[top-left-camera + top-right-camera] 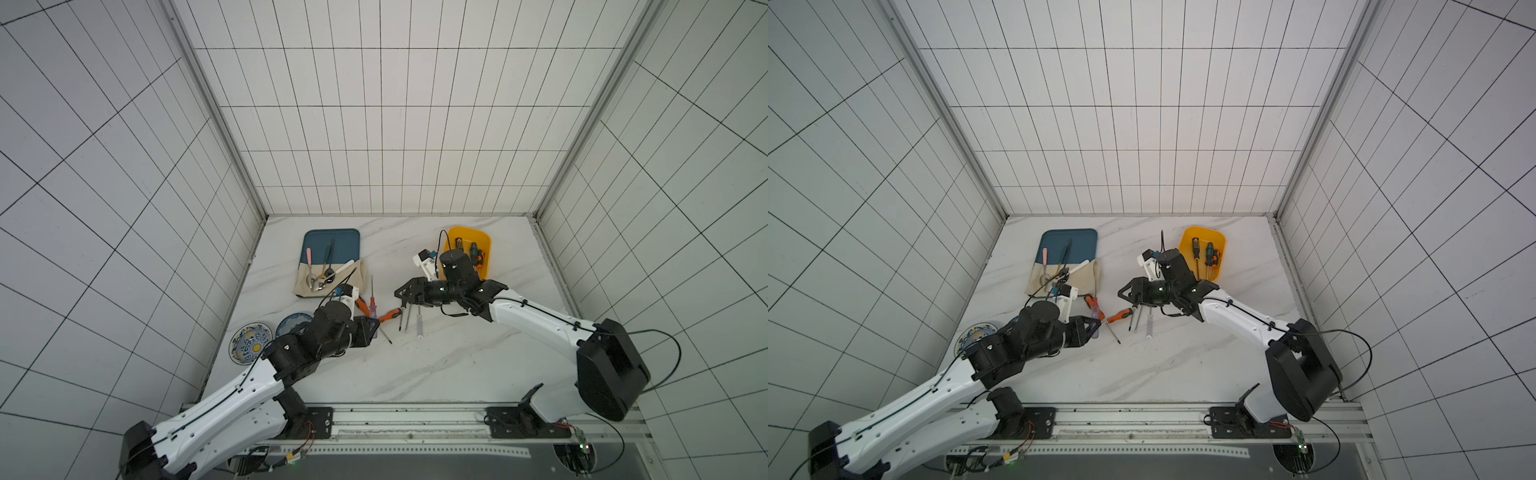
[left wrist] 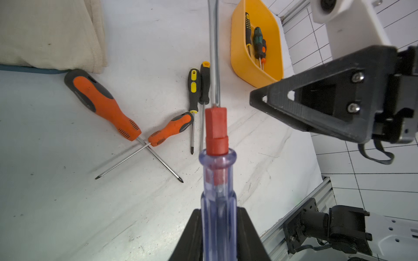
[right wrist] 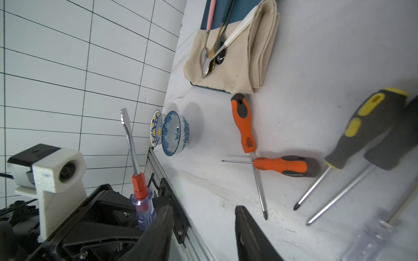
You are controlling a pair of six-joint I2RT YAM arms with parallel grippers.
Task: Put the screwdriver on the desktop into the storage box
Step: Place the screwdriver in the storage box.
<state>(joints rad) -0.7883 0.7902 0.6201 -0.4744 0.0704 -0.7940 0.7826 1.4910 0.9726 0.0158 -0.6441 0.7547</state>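
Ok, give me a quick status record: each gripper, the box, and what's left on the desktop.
left gripper: shut on the red-collared screwdriver, held up off the desktop
right gripper: open, empty, near the black-yellow pair
storage box: at least two screwdrivers inside
still on desktop: two crossed orange-handled screwdrivers, the black-yellow pair side by side, one clear-handled screwdriver

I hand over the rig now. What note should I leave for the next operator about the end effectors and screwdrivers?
Left end effector: shut on the blue-handled screwdriver, held above the desktop.
Right end effector: open, empty.
Done: at least two screwdrivers lie in the storage box.
To do: box the held one, then the orange pair, the black-and-yellow pair, the clear one.
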